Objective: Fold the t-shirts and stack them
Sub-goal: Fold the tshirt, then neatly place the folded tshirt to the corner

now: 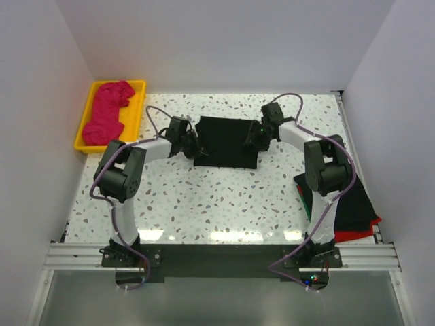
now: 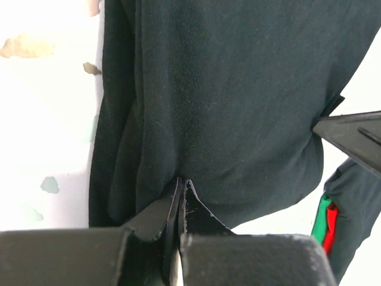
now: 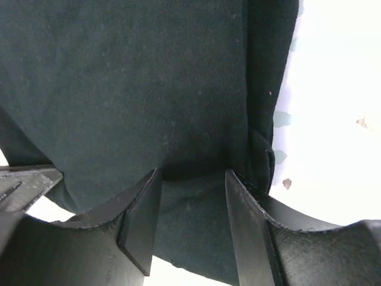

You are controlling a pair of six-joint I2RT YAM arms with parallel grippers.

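At the near edge, well right of the yellow tray (image 1: 139, 92), lay one folded stack (image 1: 353, 214), black over red, at least two shirts. Farther, right of the tray: one black t-shirt (image 1: 224, 142). The left gripper (image 2: 181, 182) was clamped on its tray-side edge. The right gripper (image 3: 193, 173) was half-open, over the cloth just inside the opposite edge. Judgement: close the right fully, then lift evenly. Inside the tray: one magenta t-shirt (image 1: 109, 112).
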